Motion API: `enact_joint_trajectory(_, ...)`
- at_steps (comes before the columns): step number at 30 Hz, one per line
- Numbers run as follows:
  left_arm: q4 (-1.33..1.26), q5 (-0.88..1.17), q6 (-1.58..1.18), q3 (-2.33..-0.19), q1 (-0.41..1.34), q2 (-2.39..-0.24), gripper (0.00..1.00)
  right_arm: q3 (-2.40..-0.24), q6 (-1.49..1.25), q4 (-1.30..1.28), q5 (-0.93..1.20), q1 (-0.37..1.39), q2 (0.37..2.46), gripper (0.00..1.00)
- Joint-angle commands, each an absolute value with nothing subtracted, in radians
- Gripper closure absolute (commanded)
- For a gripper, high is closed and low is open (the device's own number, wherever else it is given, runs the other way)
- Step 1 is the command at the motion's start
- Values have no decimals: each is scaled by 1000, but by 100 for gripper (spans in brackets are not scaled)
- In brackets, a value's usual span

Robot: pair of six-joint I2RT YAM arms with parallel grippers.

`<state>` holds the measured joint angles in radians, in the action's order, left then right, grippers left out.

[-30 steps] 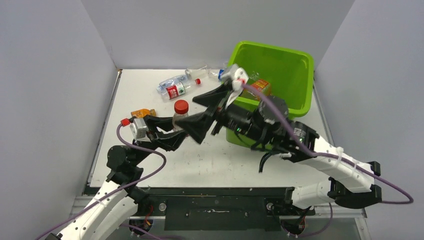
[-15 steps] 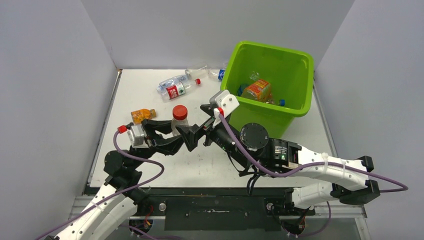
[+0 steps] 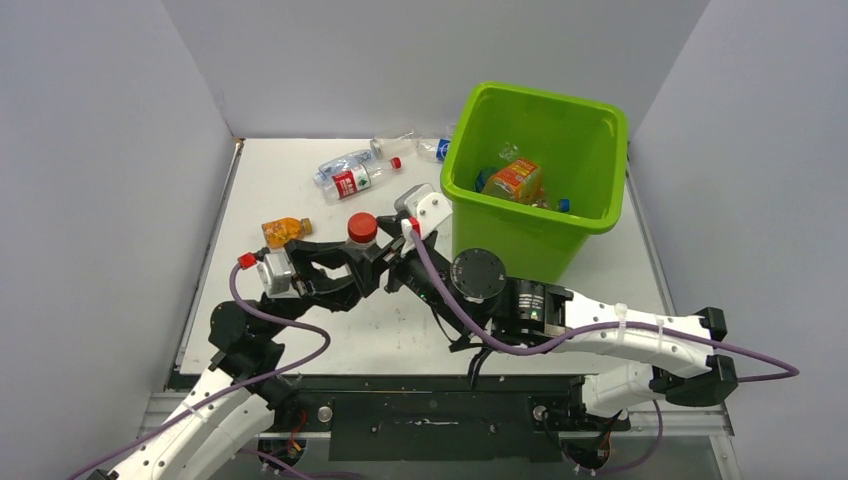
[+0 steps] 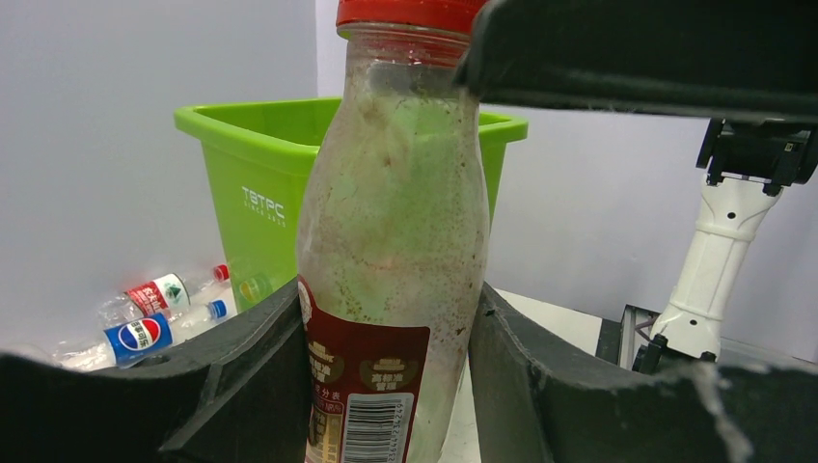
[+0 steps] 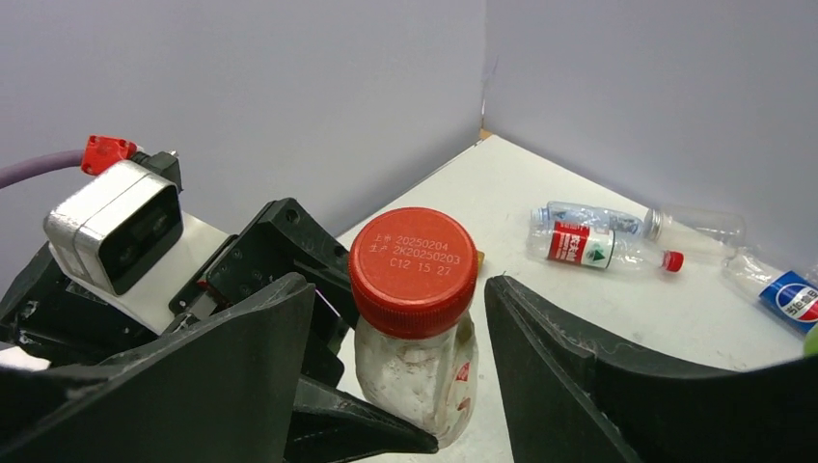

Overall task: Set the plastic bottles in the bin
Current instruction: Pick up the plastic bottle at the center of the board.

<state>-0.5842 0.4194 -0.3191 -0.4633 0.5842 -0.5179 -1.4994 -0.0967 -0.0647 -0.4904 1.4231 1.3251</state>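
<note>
My left pincer [image 4: 386, 386] is clenched on the body of a red-capped bottle [image 5: 413, 258] and holds it upright over the table [image 3: 290, 175], left of centre in the top view. My right pincer [image 5: 400, 299] straddles its cap, closing. One finger looks just short of touching, though I cannot be sure. The green bin [image 3: 505, 232] stands at upper right, some bottles already inside. Loose bottles [image 3: 350, 178] lie at upper centre, with an orange one [image 3: 285, 231] further left.
</note>
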Motion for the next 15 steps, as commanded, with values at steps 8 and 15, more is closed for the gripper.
enact_joint_trajectory(8, -617, 401, -291, -462, 605, -507, 97, -1569, -169, -114, -472, 1384, 1370, 83)
enact_joint_trajectory(15, -612, 359, -296, -461, 608, -495, 9, -1570, -145, -170, -483, 1382, 1318, 95)
